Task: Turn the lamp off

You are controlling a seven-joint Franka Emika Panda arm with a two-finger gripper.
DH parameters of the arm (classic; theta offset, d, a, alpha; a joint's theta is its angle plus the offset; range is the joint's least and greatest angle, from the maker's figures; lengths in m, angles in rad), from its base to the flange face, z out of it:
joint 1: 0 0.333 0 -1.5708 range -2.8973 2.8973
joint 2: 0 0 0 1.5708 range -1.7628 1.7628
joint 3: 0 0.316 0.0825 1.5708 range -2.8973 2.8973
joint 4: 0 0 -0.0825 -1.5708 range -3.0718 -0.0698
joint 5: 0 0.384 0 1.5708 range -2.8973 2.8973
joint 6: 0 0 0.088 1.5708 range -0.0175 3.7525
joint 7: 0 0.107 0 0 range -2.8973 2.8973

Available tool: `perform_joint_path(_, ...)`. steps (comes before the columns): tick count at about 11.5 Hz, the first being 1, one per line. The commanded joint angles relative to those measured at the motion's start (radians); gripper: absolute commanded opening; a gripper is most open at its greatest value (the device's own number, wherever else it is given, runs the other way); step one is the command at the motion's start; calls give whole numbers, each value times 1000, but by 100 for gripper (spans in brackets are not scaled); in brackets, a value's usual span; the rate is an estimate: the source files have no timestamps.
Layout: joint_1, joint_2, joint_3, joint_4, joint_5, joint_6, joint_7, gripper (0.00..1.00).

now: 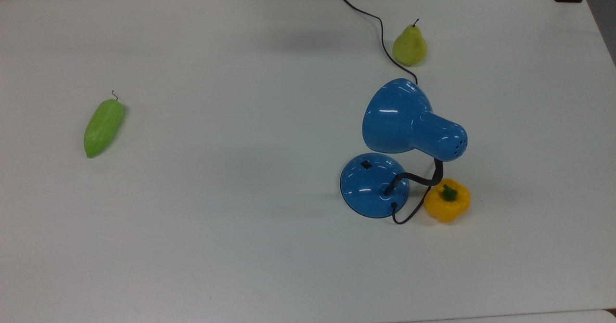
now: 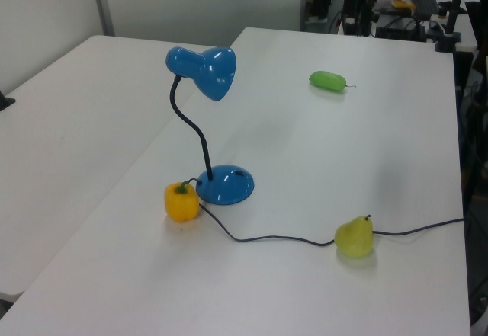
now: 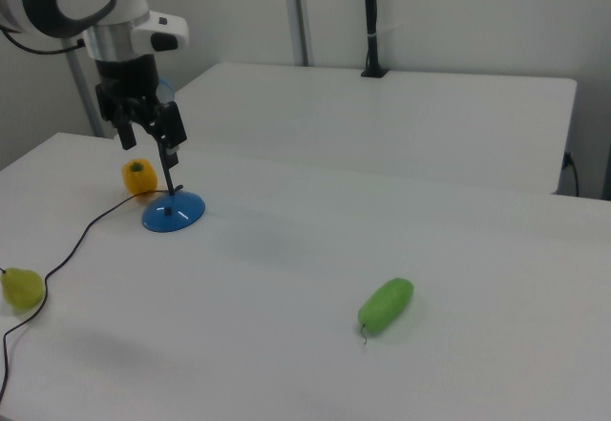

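Table [image 1: 240,246] holds one lamp [image 1: 402,121], pear [image 1: 409,46], pepper [image 1: 446,200], cucumber [image 1: 103,128]; end effector [image 3: 148,139] spread.

arm [image 3: 72,1]: raised, wrist vertical | gripper [image 3: 148,135]: pointing down | jaws: apart, empty

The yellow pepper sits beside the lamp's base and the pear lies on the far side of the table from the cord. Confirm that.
One thing is wrong: the pear is not away from the cord; it lies right beside it, as the top view shows. The yellow pepper does sit beside the lamp base.
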Motion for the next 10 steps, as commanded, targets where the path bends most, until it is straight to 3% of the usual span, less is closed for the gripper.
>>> perform_joint_path(1, 59, 10, -46, 0, -17, 107, -90, 100)
perform_joint_path(2, 84, 18, -75, 0, -29, 120, -150, 100)
perform_joint_path(4, 82, 20, -78, -3, -31, 121, -263, 100)
perform_joint_path(10, 82, 15, -80, -5, -28, 118, -288, 100)
